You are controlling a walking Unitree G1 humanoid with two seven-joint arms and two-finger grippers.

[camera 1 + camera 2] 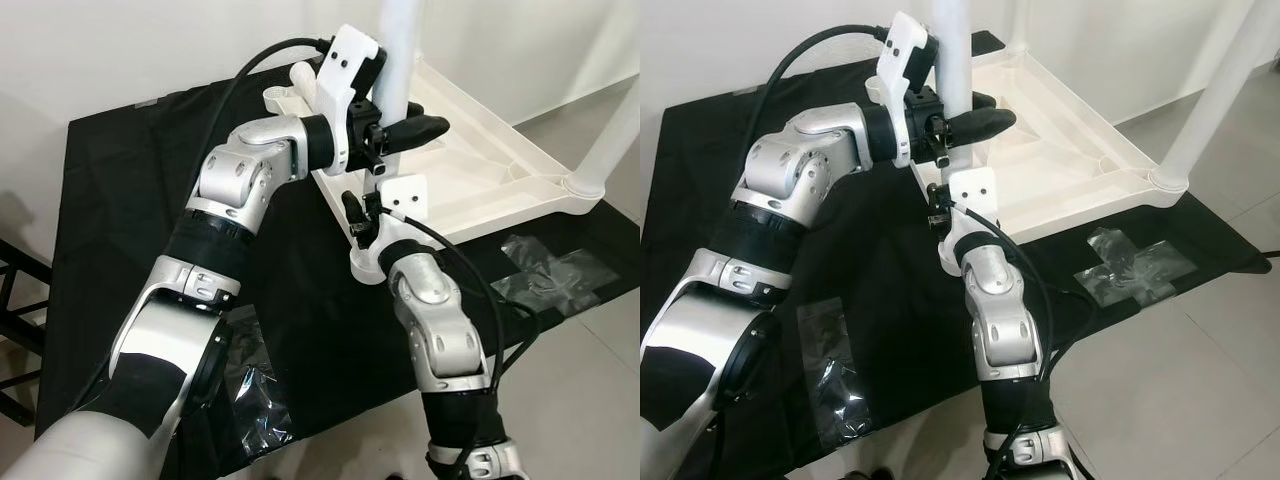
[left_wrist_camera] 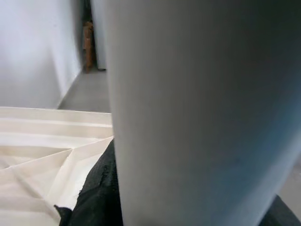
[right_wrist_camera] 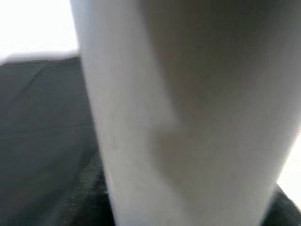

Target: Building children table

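A: Three legs stand upright in the upturned tabletop (image 1: pixel 470 150) on the black cloth (image 1: pixel 120 190): one at its right corner (image 1: pixel 615 140), one at its near corner (image 1: pixel 952 60), one at its far corner.

B: Grippers?

A: Left gripper (image 1: pixel 405 128) pinches the near leg; right gripper (image 1: pixel 362 215) sits lower, grip indeterminate. Remaining corner likely needs a leg.

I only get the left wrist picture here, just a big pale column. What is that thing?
Observer: A white table leg, standing upright at the near corner of an upside-down white tabletop.
Operator: Who holds it?
Observer: Both. The left gripper clasps it higher up, the right gripper lower, near the base.
Operator: Any other legs fitted?
Observer: Yes, others stand in the right and far corner sockets.
Operator: What's underneath?
Observer: A black cloth on a table, with clear plastic wrappers on it.
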